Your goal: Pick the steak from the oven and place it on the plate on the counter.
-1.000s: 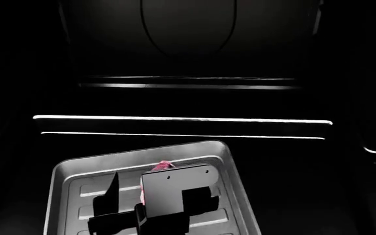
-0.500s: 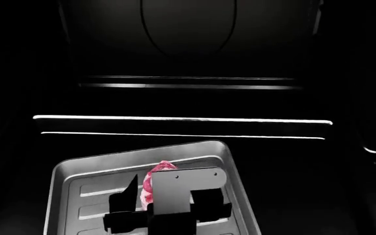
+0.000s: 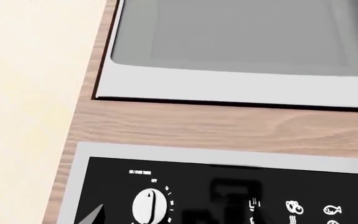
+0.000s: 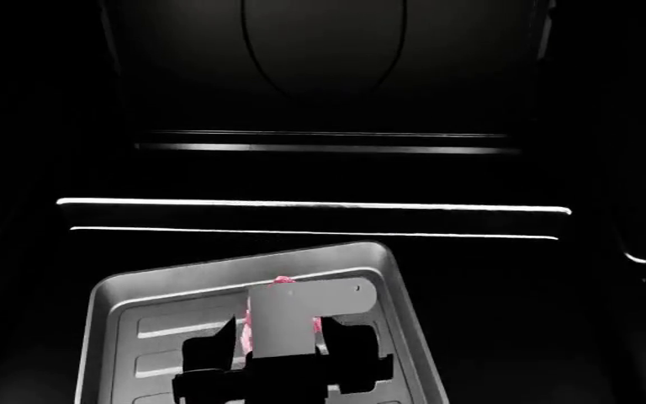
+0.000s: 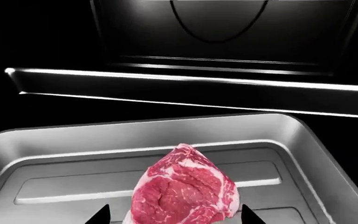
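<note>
The steak [image 5: 185, 191], red-pink with white fat, lies flat on the grey ribbed tray [image 5: 54, 140] inside the dark oven [image 4: 323, 76]. My right gripper [image 5: 174, 217] is open, with one black fingertip on each side of the meat and a gap to each. In the head view the right gripper [image 4: 283, 330] covers most of the steak [image 4: 282, 279], and only pink slivers show. The left gripper [image 3: 173, 217] is open in front of a black control panel, holding nothing. The plate and the counter are out of view.
Shiny rack rails [image 4: 312, 204] cross the oven cavity behind the tray [image 4: 121, 295]. The left wrist view shows a white knob [image 3: 149, 205] on a black panel, a wooden band [image 3: 229, 126] and a grey-framed window [image 3: 241, 42] above it.
The right gripper has shifted sideways over the tray and now sits centred over the steak, hiding more of it than half a second ago. Steak and tray have not moved.
</note>
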Tool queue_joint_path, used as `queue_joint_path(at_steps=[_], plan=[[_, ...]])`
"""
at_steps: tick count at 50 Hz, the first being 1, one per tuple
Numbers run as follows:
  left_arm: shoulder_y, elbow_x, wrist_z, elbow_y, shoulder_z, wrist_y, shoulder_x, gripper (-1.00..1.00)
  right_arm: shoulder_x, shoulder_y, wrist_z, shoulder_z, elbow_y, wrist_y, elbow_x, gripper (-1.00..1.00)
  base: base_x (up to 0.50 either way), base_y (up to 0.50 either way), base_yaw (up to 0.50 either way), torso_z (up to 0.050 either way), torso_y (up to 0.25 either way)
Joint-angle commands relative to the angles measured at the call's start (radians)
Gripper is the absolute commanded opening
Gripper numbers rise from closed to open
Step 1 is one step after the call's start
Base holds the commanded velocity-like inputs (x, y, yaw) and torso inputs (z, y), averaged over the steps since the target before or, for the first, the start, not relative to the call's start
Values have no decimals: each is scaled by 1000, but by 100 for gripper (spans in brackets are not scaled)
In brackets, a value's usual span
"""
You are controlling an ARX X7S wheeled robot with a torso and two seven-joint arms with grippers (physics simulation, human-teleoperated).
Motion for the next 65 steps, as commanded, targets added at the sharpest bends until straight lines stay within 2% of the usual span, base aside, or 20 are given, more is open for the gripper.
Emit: queue_joint_path(at_steps=[1,8,42,55,56,65], plan=[[-43,-2,-14,1,43,19,-5,100,-9,12,43,29,26,68,88,100,0,0,0,0,0],[-30,40,-15,2,34,28,-10,100,-20,37,36,17,44,93,90,100,0,0,0,0,0],[-83,16,-18,3,81,46,-8,100,-3,61,108,-25,15,181,97,100,0,0,0,0,0],[-79,21,-18,3,84,43,1,100,-14,44,96,-34,23,159,84,100,0,0,0,0,0],[-78,22,-18,3,84,42,2,100,-13,44,93,-37,20,155,77,-100,0,0,0,0,0],[-80,21,-18,3,90,38,19,100,-8,40,83,-41,6,140,66,-100,0,0,0,0,0]])
